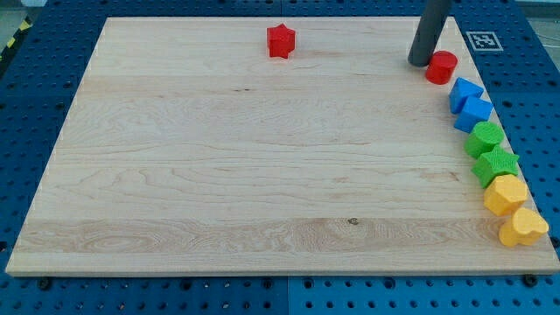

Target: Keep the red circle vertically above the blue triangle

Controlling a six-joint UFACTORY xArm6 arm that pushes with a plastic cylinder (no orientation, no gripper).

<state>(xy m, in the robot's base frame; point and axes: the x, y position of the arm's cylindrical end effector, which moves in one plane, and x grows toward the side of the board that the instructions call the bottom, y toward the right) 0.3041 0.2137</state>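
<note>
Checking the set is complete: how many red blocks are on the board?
2. The red star sits near the view's top, left of centre. The red circle is at the upper right, touching my tip and just above the blue blocks. None seem hidden.

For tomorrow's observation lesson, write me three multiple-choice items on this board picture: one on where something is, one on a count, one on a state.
1. Where is the red star?
A. near the view's top, left of the rod
B. at the view's bottom right
C. among the green blocks

2. How many yellow blocks are there?
A. one
B. two
C. four

3. How does my tip stand to the red circle?
A. far off at the view's left
B. resting on top of it
C. close beside it, on its left

Answers:
1 A, the star sits alone by the board's top edge.
2 B, one yellow block and another yellow block end the row on the right.
3 C, the tip is just left of the circle, which lies above the blue triangle.
</note>
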